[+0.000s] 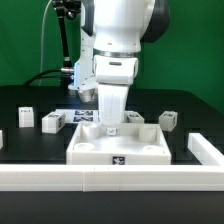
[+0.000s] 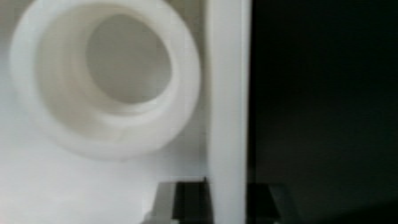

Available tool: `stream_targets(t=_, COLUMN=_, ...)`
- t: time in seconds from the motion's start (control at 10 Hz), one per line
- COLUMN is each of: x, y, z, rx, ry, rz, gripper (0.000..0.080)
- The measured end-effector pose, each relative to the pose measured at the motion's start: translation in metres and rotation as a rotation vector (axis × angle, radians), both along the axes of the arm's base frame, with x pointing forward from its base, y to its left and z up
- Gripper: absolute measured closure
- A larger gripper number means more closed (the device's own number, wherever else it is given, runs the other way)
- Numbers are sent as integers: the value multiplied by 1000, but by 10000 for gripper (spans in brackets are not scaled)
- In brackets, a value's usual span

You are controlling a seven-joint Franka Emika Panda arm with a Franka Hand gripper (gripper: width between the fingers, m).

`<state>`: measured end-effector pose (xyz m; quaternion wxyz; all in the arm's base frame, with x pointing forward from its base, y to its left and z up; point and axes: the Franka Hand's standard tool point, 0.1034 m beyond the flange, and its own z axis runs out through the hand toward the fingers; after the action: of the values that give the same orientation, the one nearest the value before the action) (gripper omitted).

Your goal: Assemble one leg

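Note:
The large flat square white piece (image 1: 118,150) with a raised rim lies in the middle of the table. My gripper (image 1: 110,124) reaches straight down onto its far rim. In the wrist view the rim (image 2: 228,100) runs between my two dark fingers (image 2: 187,204), which press on both sides of it, next to a round socket (image 2: 111,75) in the piece. The gripper (image 2: 228,204) looks shut on the rim. Small white legs with tags lie loose: three to the exterior view's left (image 1: 25,117) (image 1: 52,121), one to its right (image 1: 168,119), one just behind the piece (image 1: 135,117).
A white rail (image 1: 110,181) runs along the table's front and turns back at the exterior view's right (image 1: 205,150). The marker board (image 1: 84,115) lies behind the square piece. Cables hang behind the arm at the back left.

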<state>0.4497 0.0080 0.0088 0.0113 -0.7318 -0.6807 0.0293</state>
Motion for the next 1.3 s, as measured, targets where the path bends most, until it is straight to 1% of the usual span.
stream_targets(t=0.2, x=3, y=9, z=-1, rx=0, ry=-14, rz=29, gripper=737)
stream_targets(t=0.5, x=3, y=9, z=-1, rx=-1, ry=-13, rz=30, gripper=738)
stream_targets(t=0.6, x=8, y=14, z=-1, rx=0, ry=-15, rz=42, gripper=738)
stream_targets(t=0.8, x=17, y=30, z=-1, rx=3, ry=-26, rz=64, gripper=738)
stream_targets(t=1.2, x=33, y=43, z=-1, rx=8, ry=-44, rz=66, gripper=738)
stream_targets(t=1.3, x=35, y=43, z=-1, rx=9, ry=-48, rz=66, gripper=738)
